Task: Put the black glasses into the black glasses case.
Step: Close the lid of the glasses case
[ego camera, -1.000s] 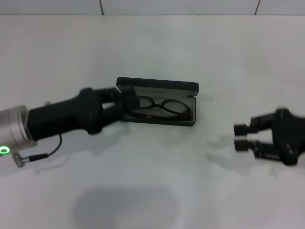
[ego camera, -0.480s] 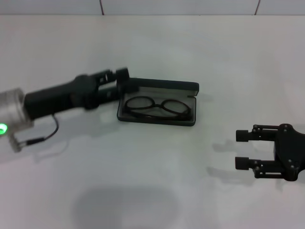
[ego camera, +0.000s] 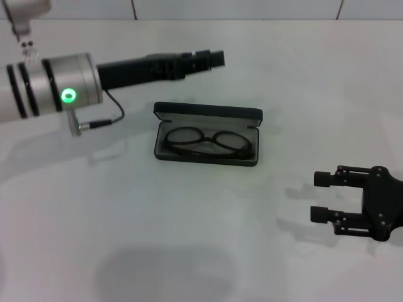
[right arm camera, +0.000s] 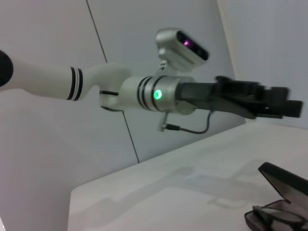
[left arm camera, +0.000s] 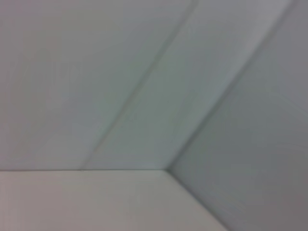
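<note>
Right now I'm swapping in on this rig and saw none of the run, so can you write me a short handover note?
Left tool: raised above the table behind the case, holding nothing; whether it is open or shut cannot be told.
Right tool: open and empty, low over the table to the right of the case.
The black glasses lie flat inside the black glasses case, which sits mid-table with its lid standing open.
Done: glasses are in the case.
Left: nothing for the placing itself; the lid is not closed, if that is wanted.

Black glasses (ego camera: 208,142) inside open black glasses case (ego camera: 208,116)
</note>
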